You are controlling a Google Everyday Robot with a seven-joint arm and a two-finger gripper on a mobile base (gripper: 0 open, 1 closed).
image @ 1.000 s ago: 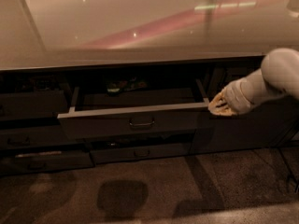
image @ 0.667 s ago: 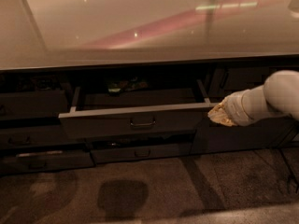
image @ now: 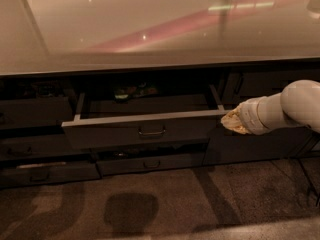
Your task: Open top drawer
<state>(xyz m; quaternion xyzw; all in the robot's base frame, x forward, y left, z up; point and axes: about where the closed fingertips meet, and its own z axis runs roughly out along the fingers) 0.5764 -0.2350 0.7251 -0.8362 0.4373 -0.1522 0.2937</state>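
The gripper (image: 234, 122) sits at the right end of the top drawer (image: 115, 133), just beside the front panel's corner; it is shut, but whether it grips anything cannot be told. Behind it the pale arm (image: 295, 106) reaches in from the right. The drawer already stands pulled out from under the glossy counter (image: 150, 29), its box exposed — the job looks nearly done. Any further pull is best made straight outward along the rails, at the central loop handle (image: 151, 132) — a tug at the corner could skew it
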